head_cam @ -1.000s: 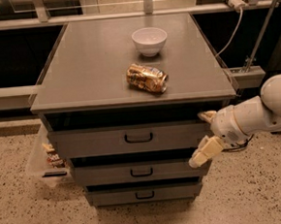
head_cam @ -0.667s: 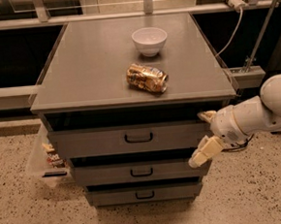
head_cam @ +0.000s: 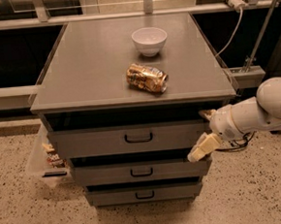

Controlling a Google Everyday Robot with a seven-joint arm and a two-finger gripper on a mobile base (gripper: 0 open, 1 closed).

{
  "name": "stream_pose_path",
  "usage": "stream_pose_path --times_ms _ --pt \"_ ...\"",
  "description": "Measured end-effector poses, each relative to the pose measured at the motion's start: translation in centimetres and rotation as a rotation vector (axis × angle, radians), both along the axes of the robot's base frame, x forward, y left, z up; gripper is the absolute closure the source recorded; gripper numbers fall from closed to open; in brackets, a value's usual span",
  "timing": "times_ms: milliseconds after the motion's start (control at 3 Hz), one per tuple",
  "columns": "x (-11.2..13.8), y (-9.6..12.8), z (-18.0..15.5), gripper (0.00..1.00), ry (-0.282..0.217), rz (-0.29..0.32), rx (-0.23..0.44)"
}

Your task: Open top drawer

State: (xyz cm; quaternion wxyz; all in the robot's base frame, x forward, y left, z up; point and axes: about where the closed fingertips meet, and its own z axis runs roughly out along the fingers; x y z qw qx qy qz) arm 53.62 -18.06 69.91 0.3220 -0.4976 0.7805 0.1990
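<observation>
Approach step, I judge. My tool [head_cam: 204,131], fingers [head_cam: 201,149] apart, sits at right end of top drawer [head_cam: 94,143], under bench [head_cam: 79,80] top. Next: shift left, clamp black handle [head_cam: 138,138], pull near.

bowl [head_cam: 149,40] behind can [head_cam: 147,78] on desk [head_cam: 79,80]; gripper [head_cam: 205,130] at right end of top drawer [head_cam: 109,141]

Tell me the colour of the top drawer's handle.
Black handle on the grey top drawer, seen best in the camera view; the gripper is at the drawer's right edge.
</observation>
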Motion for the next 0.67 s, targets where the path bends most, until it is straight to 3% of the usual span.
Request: stream_pose_path --times_ms 667 --pt "2.4 -1.1 -2.7 0.0 0.023 -0.04 -0.005"
